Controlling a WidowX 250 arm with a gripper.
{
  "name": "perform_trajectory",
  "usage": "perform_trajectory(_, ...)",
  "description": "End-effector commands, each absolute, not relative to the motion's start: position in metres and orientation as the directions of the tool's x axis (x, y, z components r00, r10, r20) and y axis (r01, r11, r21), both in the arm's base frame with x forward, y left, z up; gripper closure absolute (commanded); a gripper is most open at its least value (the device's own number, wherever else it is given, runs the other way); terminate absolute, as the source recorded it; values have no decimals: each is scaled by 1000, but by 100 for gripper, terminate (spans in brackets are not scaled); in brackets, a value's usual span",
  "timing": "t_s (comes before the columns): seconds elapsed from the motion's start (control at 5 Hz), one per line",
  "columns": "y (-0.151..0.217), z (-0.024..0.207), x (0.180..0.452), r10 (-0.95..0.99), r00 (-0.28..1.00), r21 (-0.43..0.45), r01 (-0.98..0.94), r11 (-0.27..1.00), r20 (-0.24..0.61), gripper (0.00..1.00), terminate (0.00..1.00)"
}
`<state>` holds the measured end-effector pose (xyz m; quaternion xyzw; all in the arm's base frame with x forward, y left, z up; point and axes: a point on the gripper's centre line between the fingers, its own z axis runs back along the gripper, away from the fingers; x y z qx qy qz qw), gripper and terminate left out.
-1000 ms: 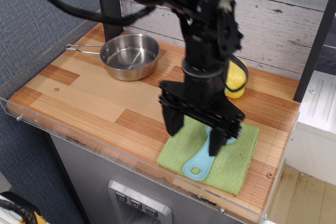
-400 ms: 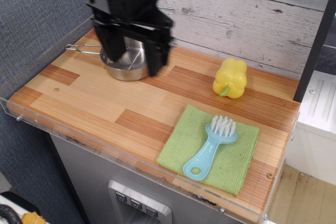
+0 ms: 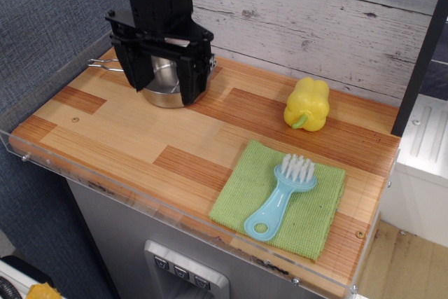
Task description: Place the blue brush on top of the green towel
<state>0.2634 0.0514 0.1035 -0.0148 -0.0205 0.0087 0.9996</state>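
Blue brush [image 3: 281, 195] lies bristles-up, flat on the green towel [image 3: 308, 208]. My fingers [image 3: 189, 83] are spread wide, holding nothing.

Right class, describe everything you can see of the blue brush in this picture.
The blue brush looks like light-blue plastic, with white bristles pointing up from a rounded head and a flat handle ending in a ring hole. It lies flat and diagonal on the green towel, head toward the back, ring near the front edge. Only the towel touches it.
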Motion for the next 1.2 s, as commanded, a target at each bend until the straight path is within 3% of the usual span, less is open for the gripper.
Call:
perform_trajectory(0.0, 54, 117, 261, -20, 993, 31, 16, 999, 116, 0, 0)
perform_trajectory(0.8, 61, 114, 260, 0, 987, 38, -6, 999, 160, 0, 0)
perform_trajectory(1.0, 61, 114, 260, 0, 987, 38, -6, 999, 160, 0, 100)
